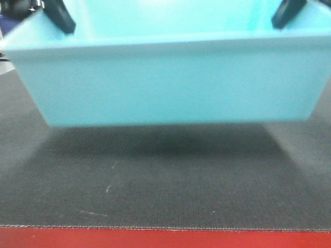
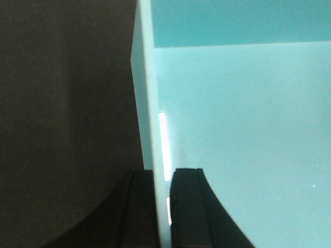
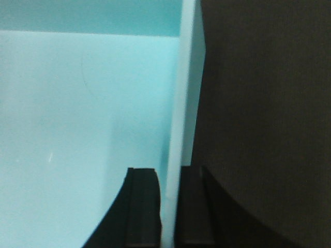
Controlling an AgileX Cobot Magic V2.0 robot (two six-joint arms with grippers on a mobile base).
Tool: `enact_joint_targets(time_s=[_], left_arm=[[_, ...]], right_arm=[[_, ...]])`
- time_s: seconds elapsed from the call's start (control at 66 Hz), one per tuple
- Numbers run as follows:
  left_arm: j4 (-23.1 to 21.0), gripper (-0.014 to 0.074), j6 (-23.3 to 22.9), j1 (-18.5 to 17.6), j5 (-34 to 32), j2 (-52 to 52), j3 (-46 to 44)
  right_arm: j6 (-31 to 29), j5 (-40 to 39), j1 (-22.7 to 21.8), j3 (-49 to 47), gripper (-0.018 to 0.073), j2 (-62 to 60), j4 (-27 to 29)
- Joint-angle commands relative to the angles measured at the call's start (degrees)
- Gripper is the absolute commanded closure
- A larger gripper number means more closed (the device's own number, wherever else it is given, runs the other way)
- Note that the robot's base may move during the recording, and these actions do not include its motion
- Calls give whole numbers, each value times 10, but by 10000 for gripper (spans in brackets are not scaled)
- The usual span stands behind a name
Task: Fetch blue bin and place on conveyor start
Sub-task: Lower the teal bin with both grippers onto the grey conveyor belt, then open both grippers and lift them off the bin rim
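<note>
The blue bin (image 1: pixel 170 82) is a pale turquoise tub that fills the upper half of the front view, held just above the conveyor start (image 1: pixel 165 181), a dark grey woven belt with a red front edge. A shadow lies under the bin. My left gripper (image 1: pixel 61 14) is shut on the bin's left rim; in the left wrist view its gripper (image 2: pixel 161 178) has one finger on each side of the bin wall (image 2: pixel 150 103). My right gripper (image 1: pixel 287 11) is shut on the right rim; in the right wrist view that gripper (image 3: pixel 169 178) straddles the wall (image 3: pixel 183 93).
The red front edge (image 1: pixel 165 238) runs along the bottom of the front view. Dark belt shows beside the bin in both wrist views (image 2: pixel 62 113) (image 3: pixel 264 113). A dark object shows at the far top left (image 1: pixel 18 8).
</note>
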Motion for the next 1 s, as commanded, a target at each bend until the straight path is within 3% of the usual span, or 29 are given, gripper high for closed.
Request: enact_joint_targets(time_s=[0.0,0.167,0.273,0.394,0.47,0.515,0.621,0.803,0.864,0.985], left_arm=[[34,708,4,9,-50,-3,25],[34,699,4,9,-44,14,32],[28,591,4,9,-35,15,32],[23,324,4,9,-23,15,27],[21,80,4,9,-7,15,18],[21,-32,4,9,14,13,6],[26,43,4,9,59,4,-22],[60,204,4,10,76,-50,-45],[69,300,4,18,80,-77,-45],[91,534,4,50,93,-125,-38]], right_arm=[[-9,-58,-9,29,711,-7,-34],[-9,-72,-9,43,699,5,-34],[-9,-59,-9,43,573,9,-34],[-9,-47,-9,42,216,10,-34],[-9,-41,-9,36,-13,8,-34],[-9,-35,-9,29,-10,4,-36],[-9,-25,-9,7,-9,-9,-45],[-9,-25,-10,-21,25,-53,-63],[-9,-22,-14,-21,97,-72,-77],[-9,1,-34,-18,361,-101,-96]])
